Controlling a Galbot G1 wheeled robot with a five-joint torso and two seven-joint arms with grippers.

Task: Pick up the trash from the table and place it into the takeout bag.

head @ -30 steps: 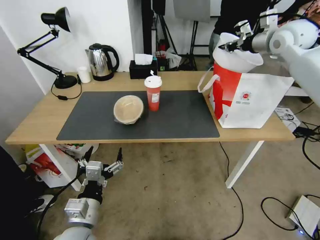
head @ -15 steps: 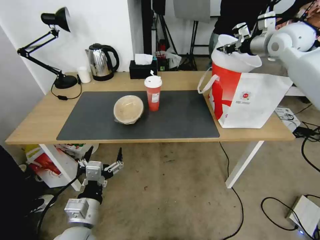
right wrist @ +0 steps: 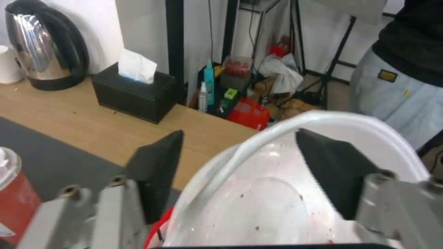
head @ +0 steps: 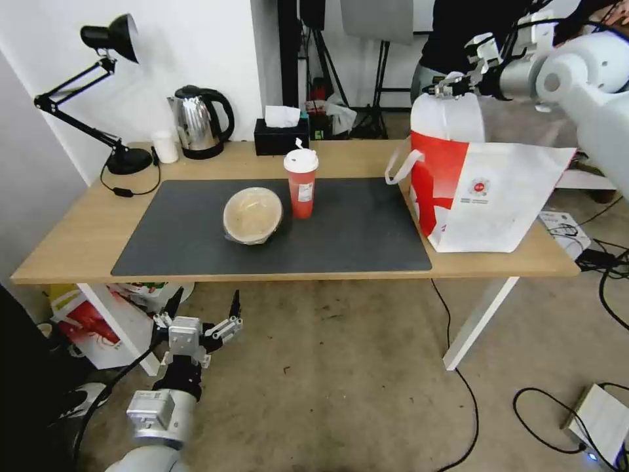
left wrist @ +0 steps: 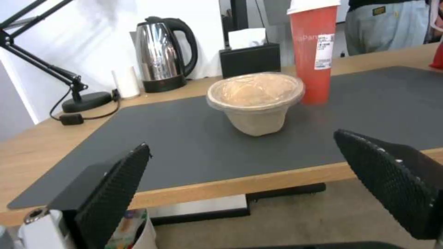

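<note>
The right gripper (head: 452, 85) stands spread above the takeout bag (head: 485, 196), the white bowl (head: 447, 118) tipped on edge between its fingers (right wrist: 154, 166), rim straddled.

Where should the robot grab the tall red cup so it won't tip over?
Probably around the red cup's straight middle, below the white lid, coming sideways from the front table edge. It stands upright and narrow, and the tan bowl sits close on its left, so the front and right are freer. The open left gripper waits in front of the table.
</note>
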